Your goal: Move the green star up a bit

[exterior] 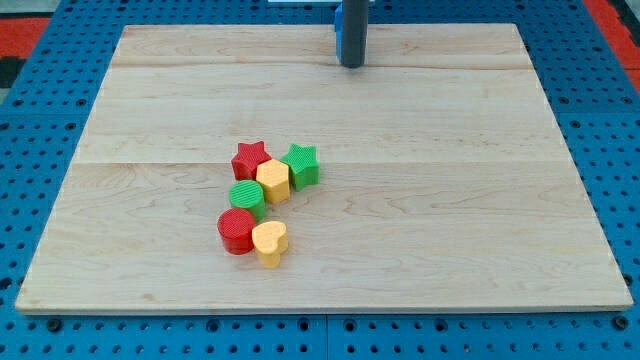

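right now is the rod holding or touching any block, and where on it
Nothing is held. My tip is at the view's top, well apart from the green star and its cluster.

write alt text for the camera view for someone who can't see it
Six small blocks cluster left of centre on a wooden board: red star, green star, yellow hexagon, green cylinder, red cylinder, yellow heart. My tip rests far off near the view's top, touching none.

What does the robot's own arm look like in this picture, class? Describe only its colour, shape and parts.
Only its end shows: a straight dark grey rod, round like a cylinder, with a blue part along its left side. My tip is blunt and flat. No cables, markings or gripper are visible.
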{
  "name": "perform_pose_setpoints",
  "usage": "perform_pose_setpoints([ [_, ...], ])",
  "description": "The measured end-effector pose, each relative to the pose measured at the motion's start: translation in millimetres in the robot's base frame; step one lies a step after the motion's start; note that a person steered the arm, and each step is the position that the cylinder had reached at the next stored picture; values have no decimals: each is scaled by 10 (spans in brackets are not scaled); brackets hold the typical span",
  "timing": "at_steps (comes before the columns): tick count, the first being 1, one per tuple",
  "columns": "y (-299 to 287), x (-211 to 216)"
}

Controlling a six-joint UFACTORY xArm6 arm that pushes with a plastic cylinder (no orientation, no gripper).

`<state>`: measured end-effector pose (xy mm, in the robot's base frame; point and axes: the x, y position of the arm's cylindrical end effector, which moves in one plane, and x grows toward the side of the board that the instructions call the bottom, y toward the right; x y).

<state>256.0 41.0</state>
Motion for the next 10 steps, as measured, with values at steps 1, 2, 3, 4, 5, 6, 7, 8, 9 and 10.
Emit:
perform_pose_setpoints([
  [1,0,182],
  [2,-2,932],
  [3,-174,1638],
  [4,-233,1914],
  [5,-233,1914],
  [6,-236,1927],
  [7,-270,2154],
  [8,-424,2323],
  [9,-905,2249],
  [10,-906,1919],
])
